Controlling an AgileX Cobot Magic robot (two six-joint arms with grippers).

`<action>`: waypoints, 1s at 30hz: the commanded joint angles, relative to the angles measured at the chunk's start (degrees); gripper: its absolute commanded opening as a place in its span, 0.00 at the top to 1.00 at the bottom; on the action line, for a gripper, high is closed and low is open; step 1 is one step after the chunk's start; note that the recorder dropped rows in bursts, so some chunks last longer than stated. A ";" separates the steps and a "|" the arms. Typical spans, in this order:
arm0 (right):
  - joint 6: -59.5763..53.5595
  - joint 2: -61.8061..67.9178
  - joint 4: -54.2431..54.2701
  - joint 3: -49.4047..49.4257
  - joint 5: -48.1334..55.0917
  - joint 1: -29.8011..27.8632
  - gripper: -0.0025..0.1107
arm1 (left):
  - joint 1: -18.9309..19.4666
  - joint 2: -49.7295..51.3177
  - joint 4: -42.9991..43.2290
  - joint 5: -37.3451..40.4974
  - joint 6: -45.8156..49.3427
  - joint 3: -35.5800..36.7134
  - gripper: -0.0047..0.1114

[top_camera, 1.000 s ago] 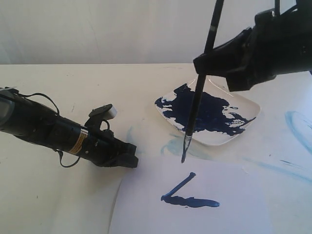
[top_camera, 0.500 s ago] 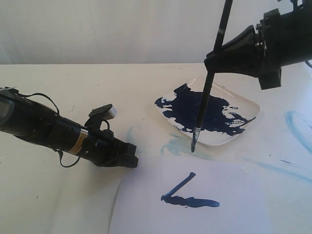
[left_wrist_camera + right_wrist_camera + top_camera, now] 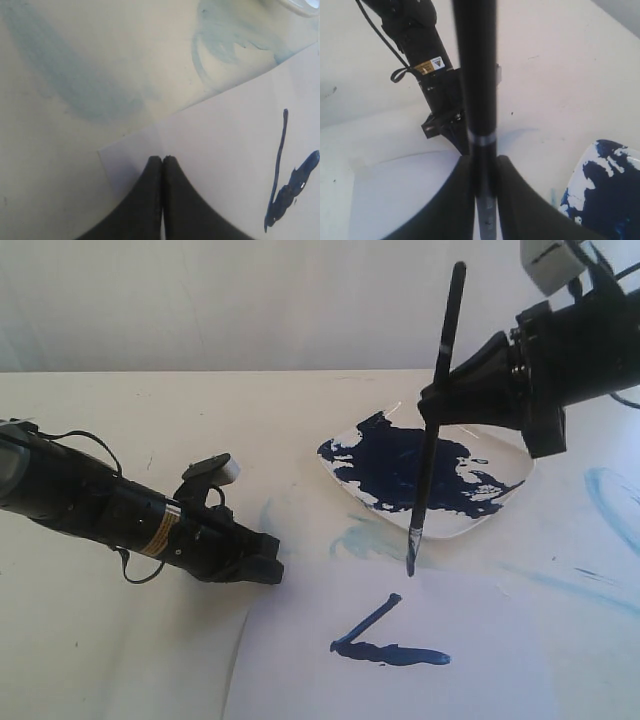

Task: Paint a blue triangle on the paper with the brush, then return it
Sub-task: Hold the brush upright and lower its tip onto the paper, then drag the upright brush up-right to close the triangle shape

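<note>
The brush (image 3: 430,450) hangs almost upright, and my right gripper (image 3: 435,405) is shut on its black handle. Its dark tip hovers at the far edge of the paper (image 3: 480,610), just in front of the plate. The blue triangle (image 3: 385,645) shows as a thin slanted stroke meeting a thick uneven base at its left corner. My left gripper (image 3: 270,570) is shut, its tips resting on the paper's far left corner. The left wrist view shows the left gripper (image 3: 162,158), the paper (image 3: 225,140) and the blue strokes (image 3: 287,195). In the right wrist view the right gripper (image 3: 482,159) clamps the brush (image 3: 475,75).
A white square plate (image 3: 510,455) smeared with dark-blue paint sits behind the paper. Pale blue stains (image 3: 355,535) mark the table near the plate, and more stains (image 3: 610,495) lie at the right. A light wall rises behind the table.
The right gripper carried the brush to the right. Its tip rose near the plate's front rim, then came down again over the paper's far edge. The left arm stayed still.
</note>
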 commanded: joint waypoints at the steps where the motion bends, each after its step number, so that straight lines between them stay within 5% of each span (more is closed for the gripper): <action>1: -1.90 3.13 0.55 0.30 0.31 -0.25 0.98 | -0.26 0.07 0.92 1.29 0.94 0.05 0.96; 30: -2.88 4.92 1.14 1.03 0.31 2.63 0.98 | -0.26 0.07 0.92 1.29 1.88 0.05 0.96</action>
